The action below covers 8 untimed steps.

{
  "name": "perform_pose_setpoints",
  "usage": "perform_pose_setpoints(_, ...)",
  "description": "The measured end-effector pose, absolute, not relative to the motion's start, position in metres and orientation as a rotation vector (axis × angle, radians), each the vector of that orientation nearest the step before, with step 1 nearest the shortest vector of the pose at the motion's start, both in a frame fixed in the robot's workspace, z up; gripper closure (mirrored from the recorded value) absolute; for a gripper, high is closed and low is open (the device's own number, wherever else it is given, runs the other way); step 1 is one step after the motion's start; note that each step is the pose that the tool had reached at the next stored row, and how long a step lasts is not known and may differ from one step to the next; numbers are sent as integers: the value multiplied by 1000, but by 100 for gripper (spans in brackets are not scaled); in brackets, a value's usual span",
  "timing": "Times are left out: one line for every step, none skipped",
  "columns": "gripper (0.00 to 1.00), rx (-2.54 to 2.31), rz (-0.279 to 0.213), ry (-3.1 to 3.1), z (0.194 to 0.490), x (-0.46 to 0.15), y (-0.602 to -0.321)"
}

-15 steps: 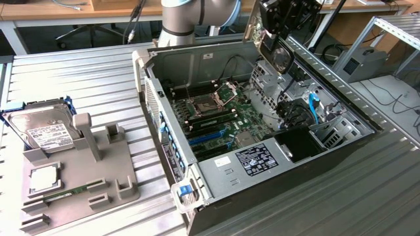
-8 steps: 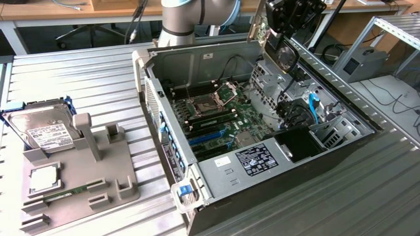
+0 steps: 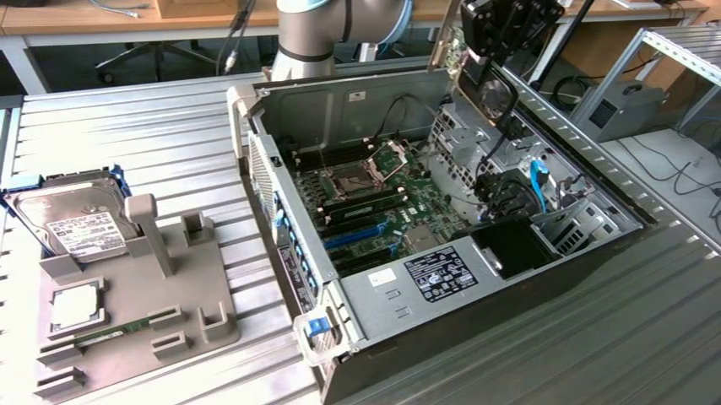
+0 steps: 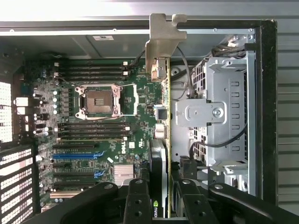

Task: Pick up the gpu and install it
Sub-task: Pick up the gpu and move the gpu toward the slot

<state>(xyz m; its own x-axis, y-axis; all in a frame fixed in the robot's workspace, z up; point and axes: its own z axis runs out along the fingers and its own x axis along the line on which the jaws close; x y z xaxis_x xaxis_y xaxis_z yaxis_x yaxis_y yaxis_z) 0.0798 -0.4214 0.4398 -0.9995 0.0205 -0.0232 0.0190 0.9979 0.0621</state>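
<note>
The open computer case [image 3: 372,295] lies on its side, its motherboard [image 3: 389,211] bare, with an empty CPU socket [image 4: 100,100] and blue slots. Above it, near the drive cage, the gripper [image 4: 163,205] clamps the gpu [image 4: 161,158] edge-on, silver bracket away from the fingers. At the exterior view's left, a grey holder [image 3: 192,312] carries a hard drive [image 3: 73,228] and a RAM stick [image 3: 124,327]. Everything rests on a ribbed metal bench [image 3: 147,135]; a wooden desk [image 3: 67,17] stands behind.
</note>
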Motion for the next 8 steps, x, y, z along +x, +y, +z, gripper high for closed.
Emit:
perform_pose_setpoints(73,31,96,3116,440,81,-421)
perform_pose_setpoints(73,31,96,3116,440,81,-421)
perform_pose_setpoints(73,31,96,3116,440,81,-421)
perform_pose_setpoints(73,31,96,3116,440,81,-421)
perform_pose_setpoints(73,31,96,3116,440,81,-421)
perform_pose_setpoints(73,31,96,3116,440,81,-421)
perform_pose_setpoints(73,31,96,3116,440,81,-421)
perform_pose_setpoints(73,31,96,3116,440,81,-421)
